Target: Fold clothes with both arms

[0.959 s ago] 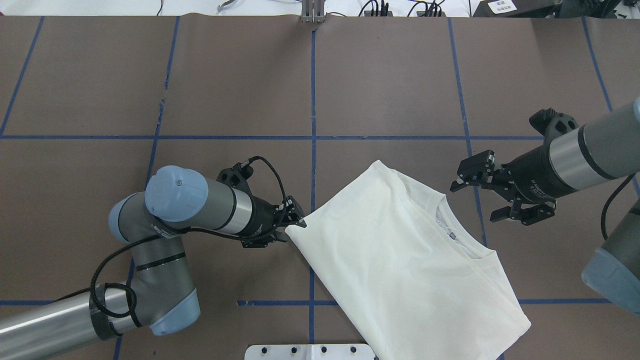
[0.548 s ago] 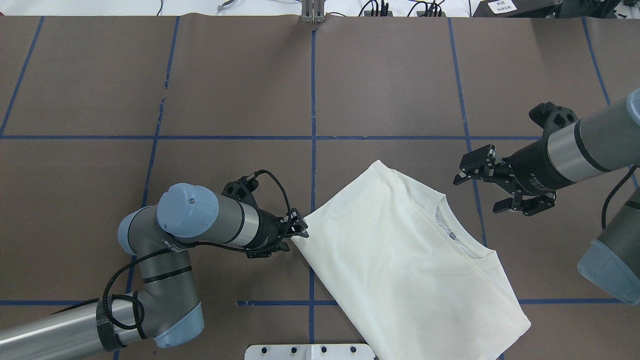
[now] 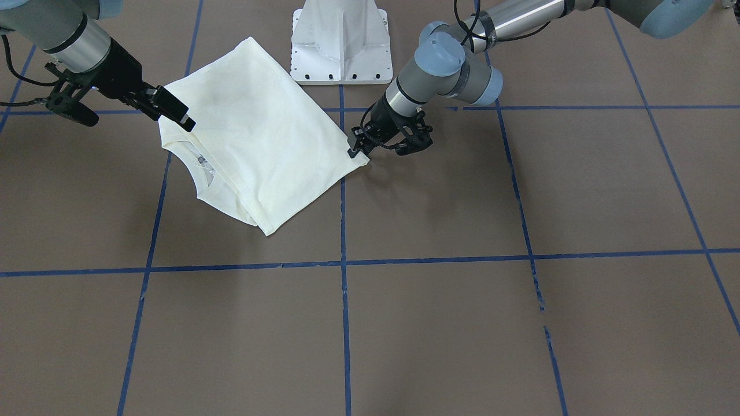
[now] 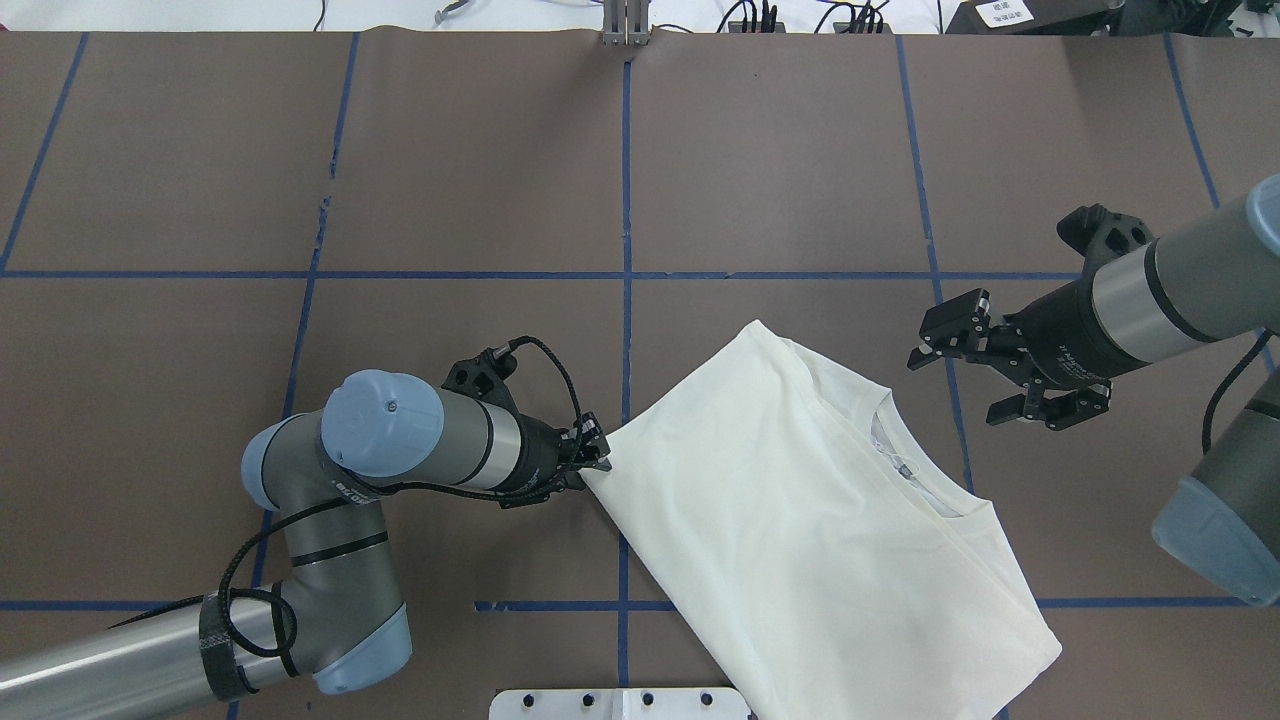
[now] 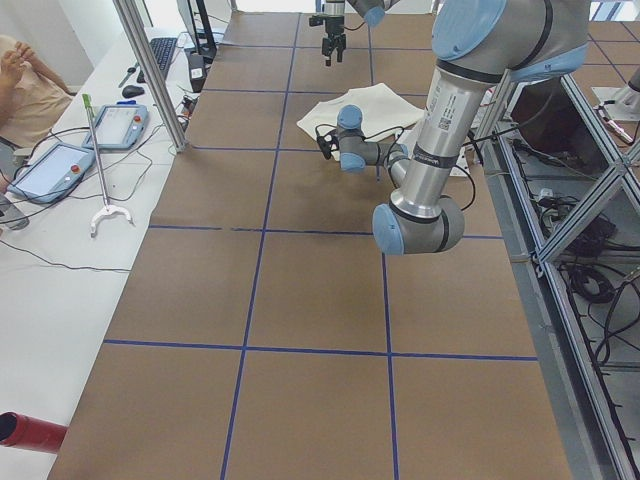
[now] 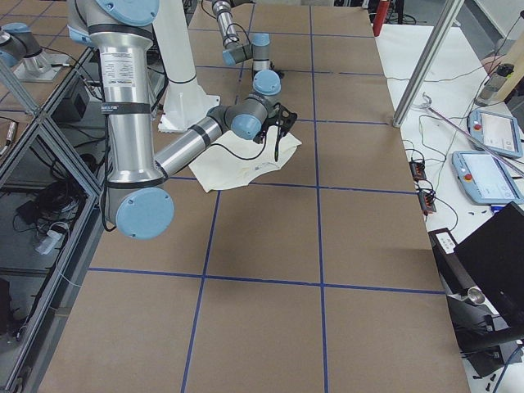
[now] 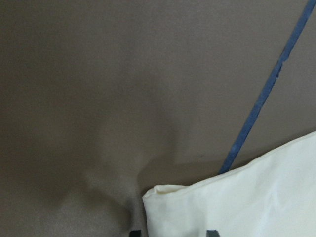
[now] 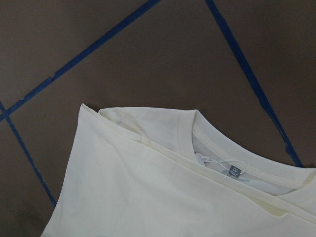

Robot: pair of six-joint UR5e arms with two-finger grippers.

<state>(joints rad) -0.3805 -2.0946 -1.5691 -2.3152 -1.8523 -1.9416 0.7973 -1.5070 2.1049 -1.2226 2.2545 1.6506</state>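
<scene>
The cream T-shirt (image 4: 820, 520) lies folded on the brown table with its plain side up and the collar and neck label (image 8: 236, 172) showing; the print is hidden. It also shows in the front view (image 3: 260, 133). My left gripper (image 4: 597, 460) is low at the shirt's left corner. In the left wrist view that corner (image 7: 247, 197) lies flat between two fingertips that stand apart, so it is open. My right gripper (image 4: 965, 378) is open and empty, above the table just right of the collar, clear of the cloth. It also shows in the front view (image 3: 173, 110).
The white pedestal base (image 4: 620, 703) stands at the table's near edge beside the shirt's lower end. Blue tape lines (image 4: 627, 200) cross the brown table cover. An operators' bench with tablets (image 5: 60, 160) runs along the far side.
My left arm's elbow swung right and toward the robot while the gripper stayed at the shirt corner, which shifted slightly. My right gripper drew back a little from the collar.
</scene>
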